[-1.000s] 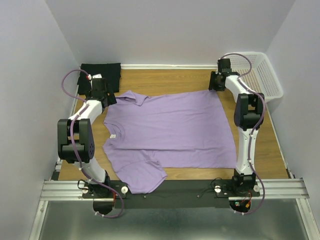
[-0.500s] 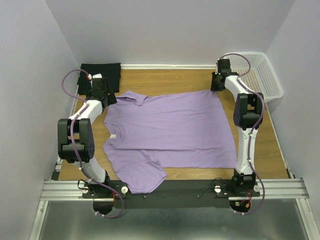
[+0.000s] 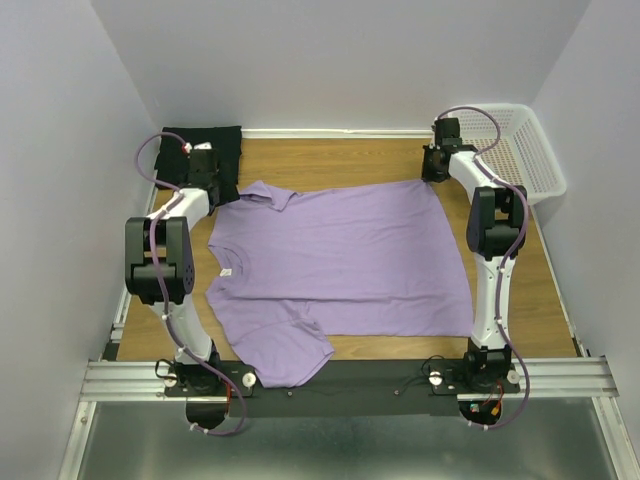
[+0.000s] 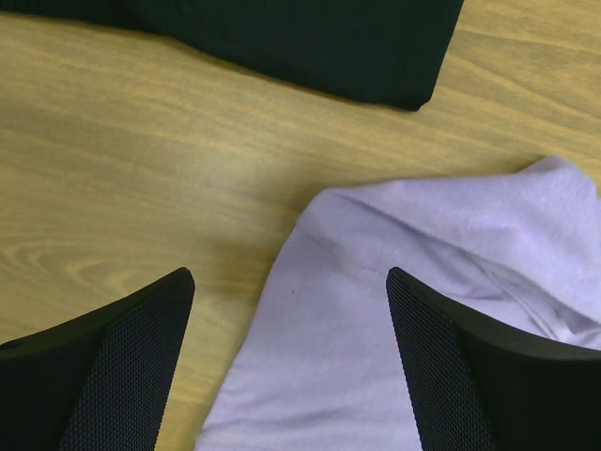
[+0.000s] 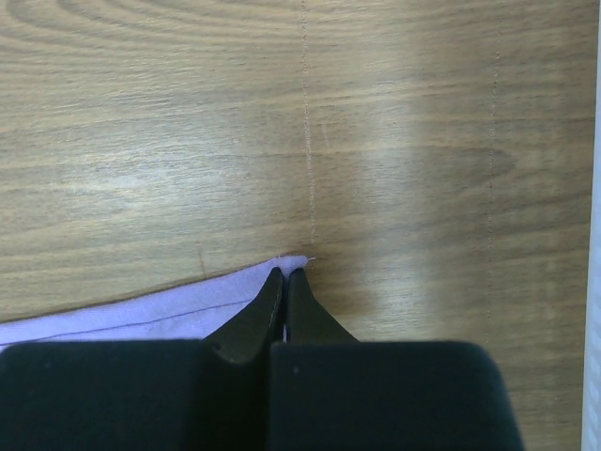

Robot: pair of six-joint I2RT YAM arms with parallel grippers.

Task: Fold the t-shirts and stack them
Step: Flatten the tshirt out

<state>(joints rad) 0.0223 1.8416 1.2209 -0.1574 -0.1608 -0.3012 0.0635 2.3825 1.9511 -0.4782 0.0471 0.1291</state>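
A lavender t-shirt (image 3: 340, 255) lies spread flat on the wooden table, collar to the left. Folded at the back left corner is a black t-shirt (image 3: 205, 150). My left gripper (image 3: 218, 186) hovers open over the lavender shirt's far sleeve (image 4: 423, 282). That sleeve lies between its wide-apart fingers (image 4: 131, 357), and the black shirt's edge (image 4: 310, 47) is beyond it. My right gripper (image 3: 432, 172) is shut on the lavender shirt's far right hem corner (image 5: 113, 315), and the fabric tip pokes out at the closed fingertips (image 5: 285, 272).
A white perforated basket (image 3: 525, 150) stands at the back right beside the right arm. Grey walls close in on the left, the back and the right. Bare wood shows behind the lavender shirt and along its right side.
My right gripper closed onto the lavender shirt's far right corner. The left arm shifted toward the back, and its gripper now sits over the far sleeve.
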